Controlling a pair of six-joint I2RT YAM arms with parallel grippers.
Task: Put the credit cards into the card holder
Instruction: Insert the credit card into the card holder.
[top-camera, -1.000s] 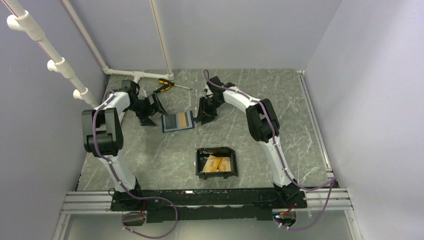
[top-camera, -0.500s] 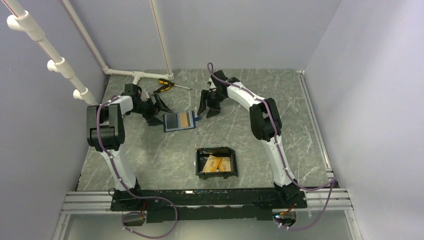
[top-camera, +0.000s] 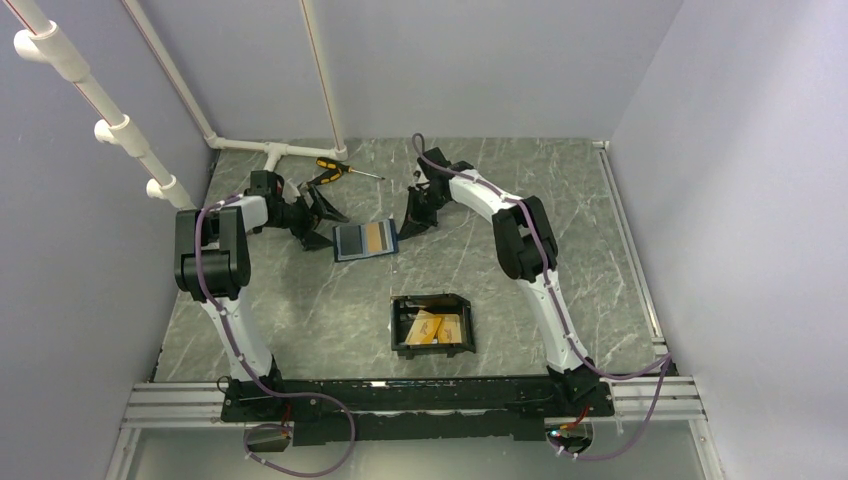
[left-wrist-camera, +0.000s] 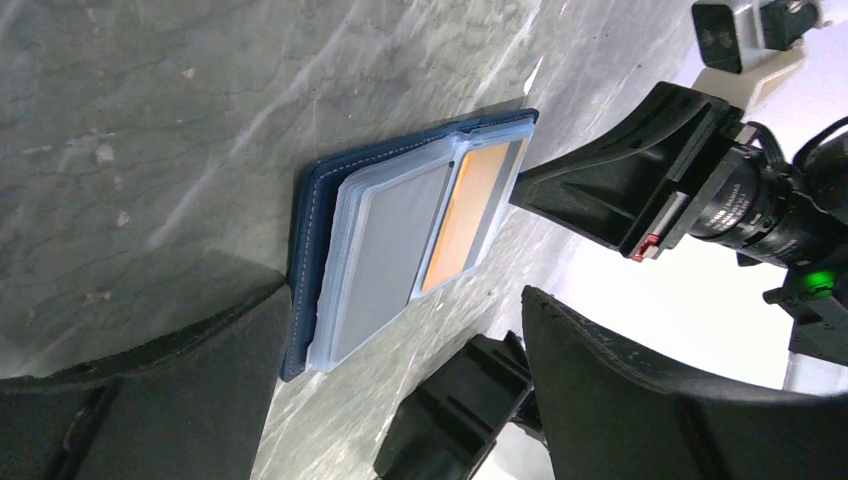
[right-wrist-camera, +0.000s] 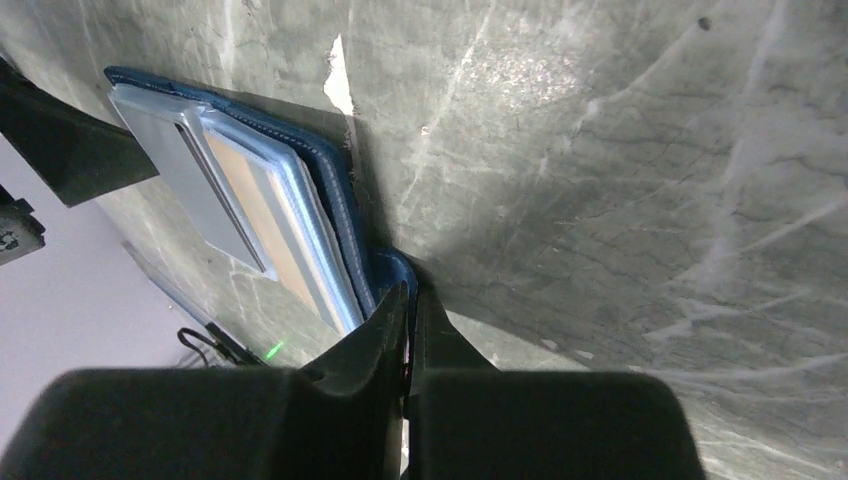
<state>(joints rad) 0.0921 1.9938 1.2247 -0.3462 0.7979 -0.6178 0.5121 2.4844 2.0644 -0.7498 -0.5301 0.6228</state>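
A dark blue wallet (top-camera: 358, 242) lies open at the back of the table, with one orange credit card (top-camera: 376, 238) under its clear sleeve (left-wrist-camera: 470, 215) (right-wrist-camera: 262, 215). My right gripper (top-camera: 404, 228) (right-wrist-camera: 408, 292) is shut at the wallet's right corner, and a bit of blue edge (right-wrist-camera: 396, 265) curls up between its tips. My left gripper (top-camera: 324, 222) (left-wrist-camera: 400, 400) stands open just left of the wallet, touching nothing. A black open box (top-camera: 397, 325) sits nearer the arm bases, holding two orange cards (top-camera: 437, 327).
A yellow-and-black screwdriver (top-camera: 331, 170) lies behind the left gripper near the white pipes (top-camera: 275, 152). Grey walls close the table at the back and both sides. The right arm's wrist camera (left-wrist-camera: 745, 205) looms beyond the wallet.
My right gripper opened wider, then shut at the wallet's right corner. The left gripper swung in toward the wallet's left side. The wallet shifted slightly right.
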